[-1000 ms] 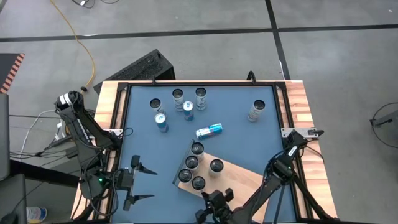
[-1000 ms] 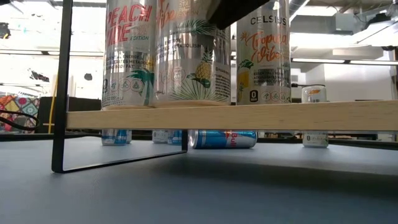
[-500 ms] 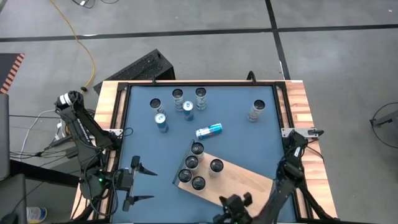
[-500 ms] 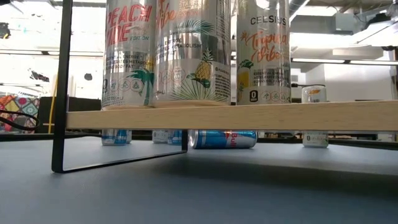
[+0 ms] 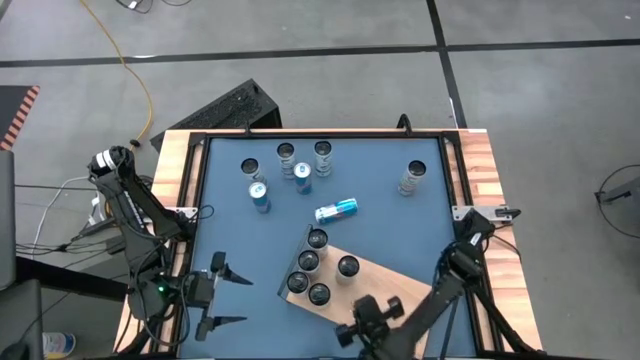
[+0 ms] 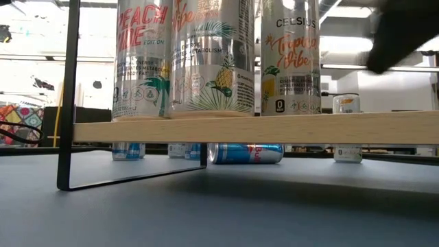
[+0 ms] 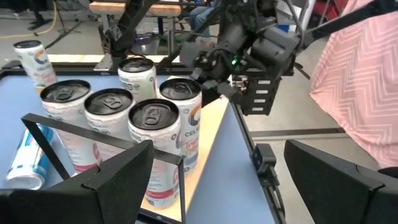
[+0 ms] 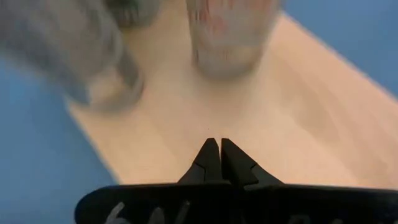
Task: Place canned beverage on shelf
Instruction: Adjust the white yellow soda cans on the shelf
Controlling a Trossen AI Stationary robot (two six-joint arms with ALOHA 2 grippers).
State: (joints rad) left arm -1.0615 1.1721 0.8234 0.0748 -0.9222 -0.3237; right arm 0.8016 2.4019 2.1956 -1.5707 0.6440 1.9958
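I find 5 cans standing clustered at 1 end of the shelf, which sits raised on a dark frame over the blue table. The right gripper is clenched on nothing, its fingertips pressed together, hovering over the bare wood near the cluster. The left gripper waits released, fingers spread wide, at the table's near left corner. 7 cans are off the shelf: 6 upright at the far side, among them 1 silver can on its own, and a blue can on its side just beyond the shelf.

Risks I judge: the right arm, so near, could clip the shelved cans and topple them. The lying can may roll if nudged, and a grasp across its round side could slip.
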